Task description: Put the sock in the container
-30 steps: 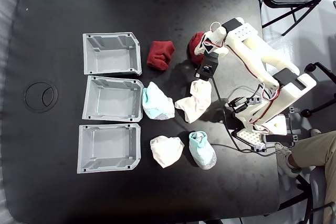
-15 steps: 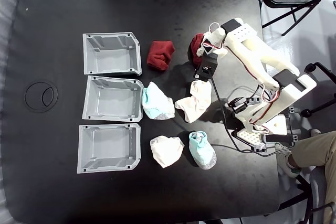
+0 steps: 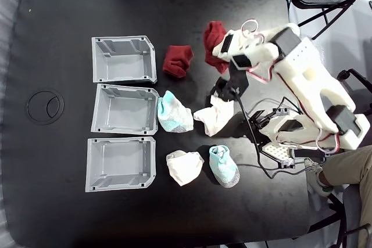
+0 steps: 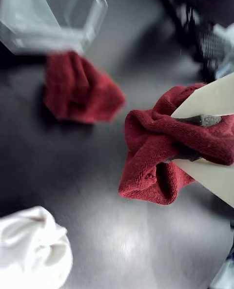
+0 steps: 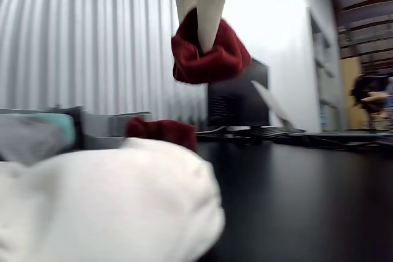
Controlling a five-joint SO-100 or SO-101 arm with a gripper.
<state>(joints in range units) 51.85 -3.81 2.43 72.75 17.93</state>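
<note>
Jaws of the gripper (image 4: 195, 140) pinch the sock (image 4: 161, 157), holding it clear above the black bench (image 3: 70, 4). Another red bundle (image 3: 177, 60) lies between it and the clipped-corner bin (image 3: 123, 58); the container (image 3: 120, 164) sits well apart, beyond white socks (image 3: 215, 113).

No text, label, brand, number or sign can be read anywhere.

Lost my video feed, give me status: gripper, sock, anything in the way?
Gripper shut on the sock. Sock lifted clear of the table. Container sits open. Other red bundle lies between arm and bins.
</note>
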